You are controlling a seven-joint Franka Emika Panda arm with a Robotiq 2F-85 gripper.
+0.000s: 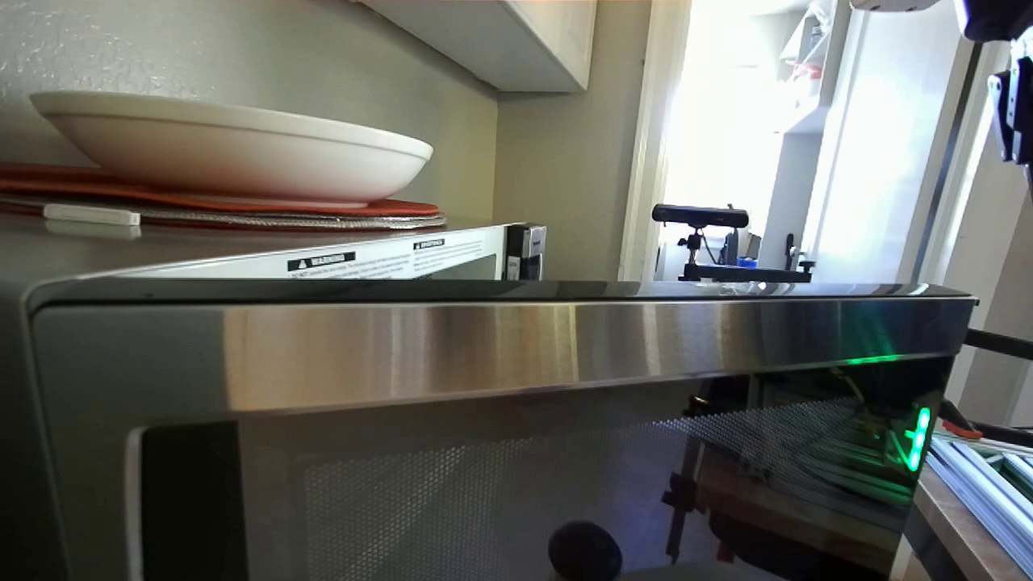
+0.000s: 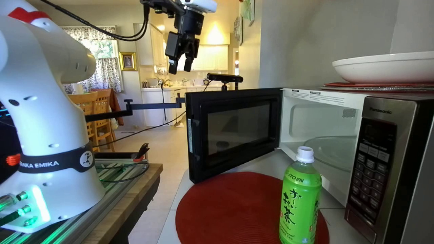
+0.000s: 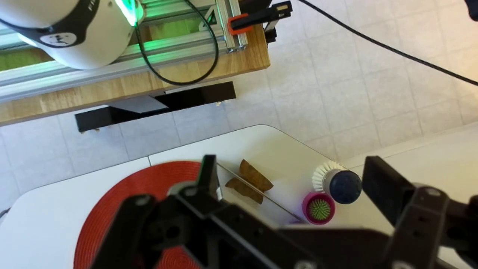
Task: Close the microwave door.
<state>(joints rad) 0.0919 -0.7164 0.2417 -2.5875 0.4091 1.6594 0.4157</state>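
In an exterior view, find door (image 2: 235, 130) ajar at frame centre. Note gripper (image 2: 180, 68) spread, grasping nothing, at upper centre-left. Expect rigid, slick handling, light swing; push free left edge (image 2: 191, 139).

Gold-framed rectangular picture (image 2: 127, 61) hangs on beige wall (image 2: 128, 84) beside bright window (image 2: 101, 50) with dark-patterned pale curtains (image 2: 106, 73); brown wooden chairs (image 2: 104, 98) stand on pale tiled floor (image 2: 171, 147); white kitchen cabinets (image 2: 216, 57) hang below yellow light (image 2: 215, 34).

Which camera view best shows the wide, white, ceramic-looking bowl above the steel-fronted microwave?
An exterior view: the wide, white, ceramic-looking bowl shows end to end, unobstructed. In an exterior view the frame's right edge crops the bowl. The wrist view lacks it.
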